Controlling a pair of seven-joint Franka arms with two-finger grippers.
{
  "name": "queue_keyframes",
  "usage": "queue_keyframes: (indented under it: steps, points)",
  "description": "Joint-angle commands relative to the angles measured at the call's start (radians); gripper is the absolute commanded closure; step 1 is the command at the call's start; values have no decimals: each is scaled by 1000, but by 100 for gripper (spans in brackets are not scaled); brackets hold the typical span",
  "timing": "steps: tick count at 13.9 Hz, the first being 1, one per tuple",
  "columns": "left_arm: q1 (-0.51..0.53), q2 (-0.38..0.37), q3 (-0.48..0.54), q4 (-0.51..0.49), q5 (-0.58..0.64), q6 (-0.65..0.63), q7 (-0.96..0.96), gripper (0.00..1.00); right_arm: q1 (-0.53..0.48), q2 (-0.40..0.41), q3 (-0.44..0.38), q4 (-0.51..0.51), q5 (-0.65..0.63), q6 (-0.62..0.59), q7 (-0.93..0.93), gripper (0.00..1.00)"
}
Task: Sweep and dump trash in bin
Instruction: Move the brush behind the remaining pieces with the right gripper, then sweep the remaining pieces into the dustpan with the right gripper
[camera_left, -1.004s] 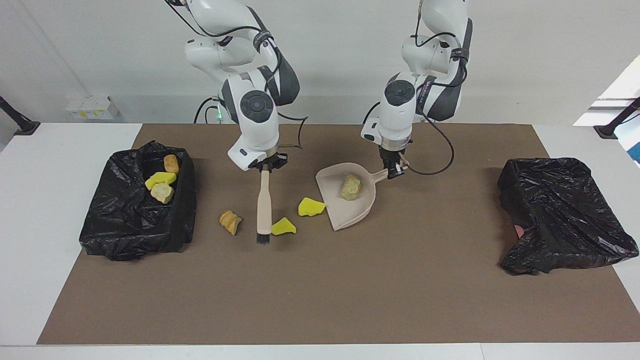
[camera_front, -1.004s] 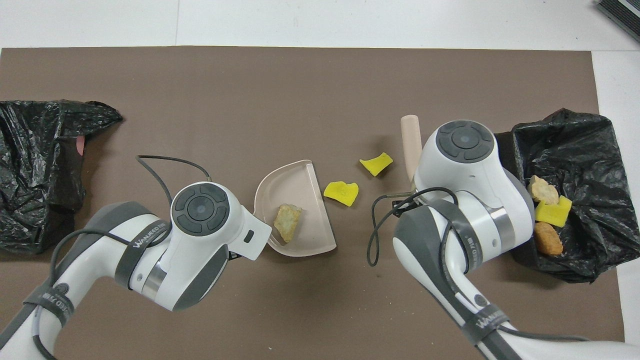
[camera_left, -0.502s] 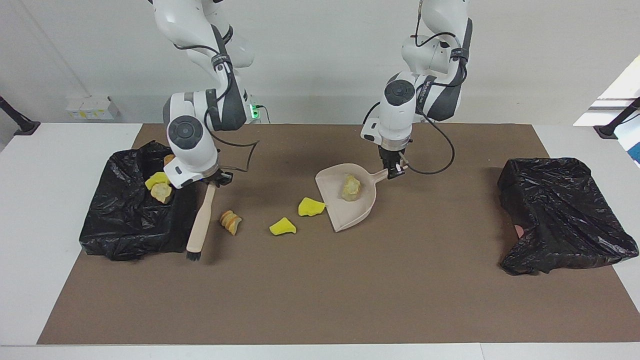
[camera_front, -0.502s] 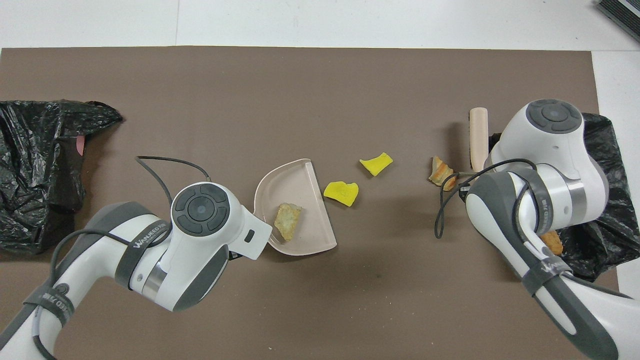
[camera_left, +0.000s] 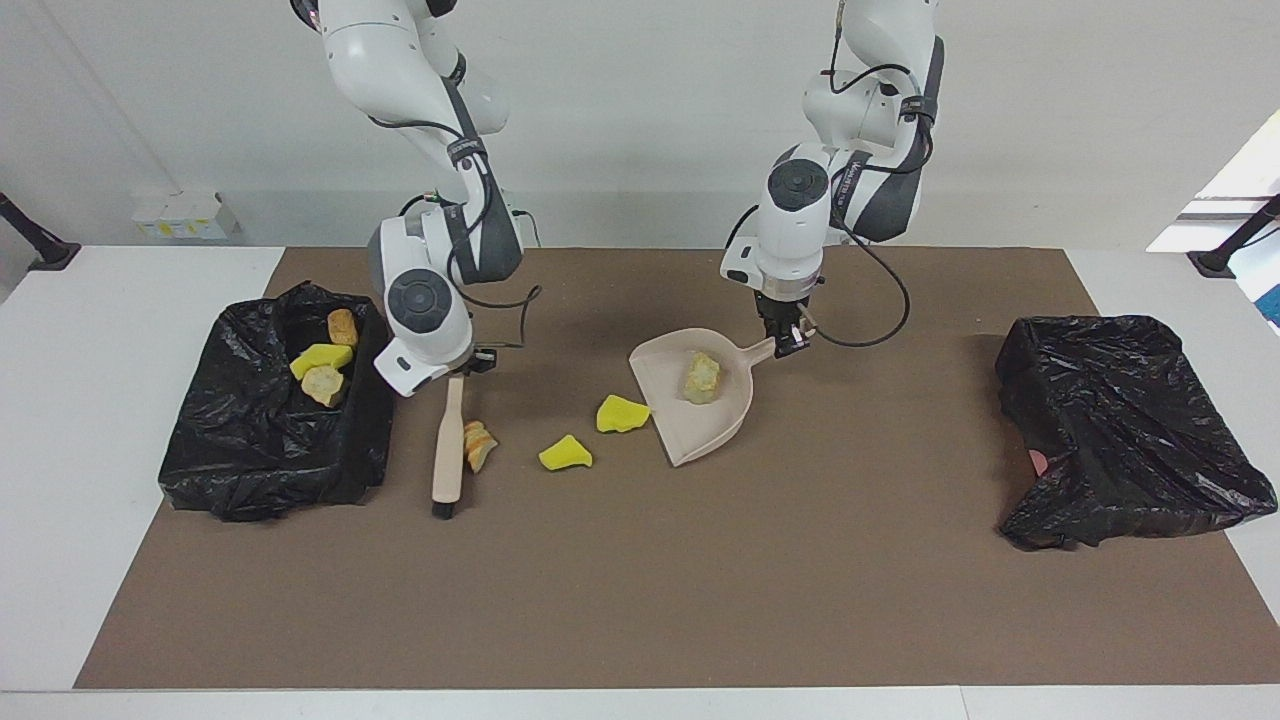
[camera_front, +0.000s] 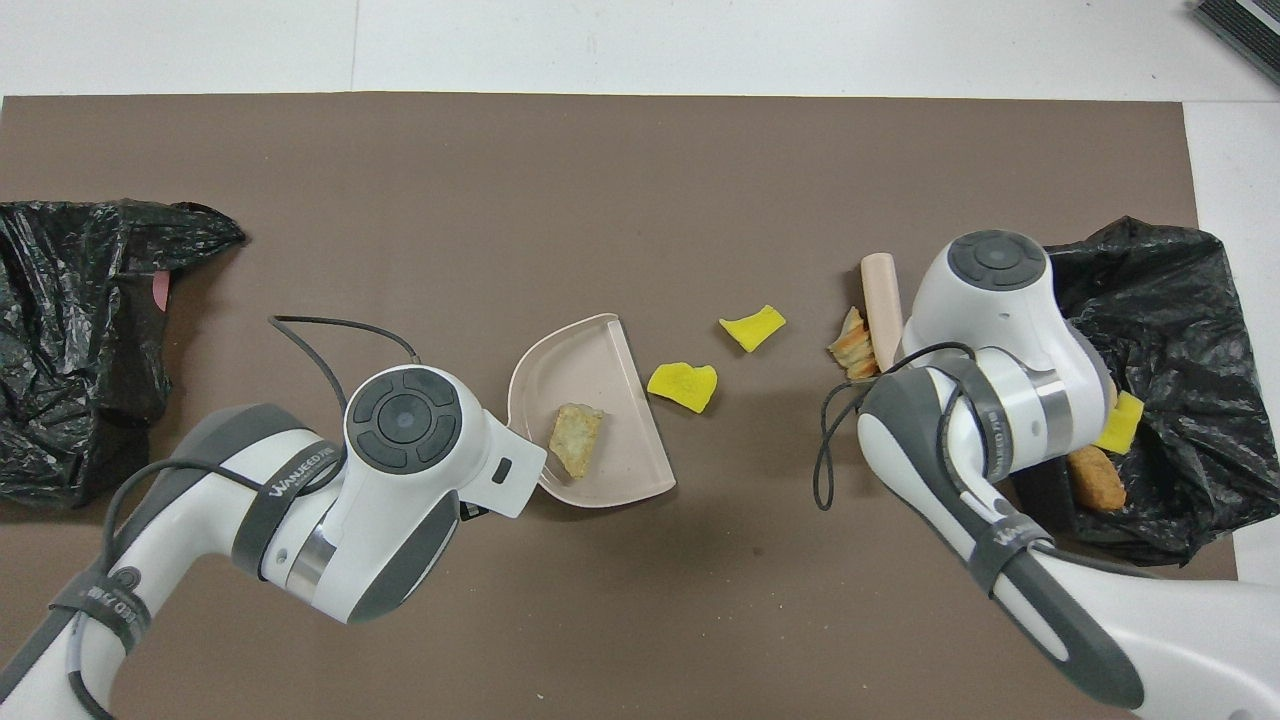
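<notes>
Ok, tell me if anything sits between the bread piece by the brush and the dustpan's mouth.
Yes. Two yellow chunks lie in that path on the mat: one nearer the bread piece, the other right at the dustpan lip. The brush is beside the bread.

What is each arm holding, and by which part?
Right gripper grips the brush at its handle top. Left gripper grips the dustpan by its handle end.

"WANJEED" partly legible on both arms' straps
</notes>
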Motion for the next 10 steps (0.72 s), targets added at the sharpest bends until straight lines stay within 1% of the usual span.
queue_keyframes:
  steps: [1,3,5,7,9,10]
  points:
    - [-18,-29,11,-33,14,17,-92,100,81,2,6,24,122,16,-27,100]
    - [-33,-29,11,-31,14,17,-104,100,173,22,5,30,225,57,0,100]
    - [-35,-34,11,-34,14,14,-103,100,255,9,6,14,283,97,69,100]
    - [-32,-34,11,-37,14,20,-92,100,305,-5,6,10,364,103,76,100]
    - [-32,-33,11,-37,16,28,-89,100,350,-11,6,17,389,94,88,100]
    - [-35,-11,11,-37,16,34,-87,100,362,-21,8,15,389,84,98,100]
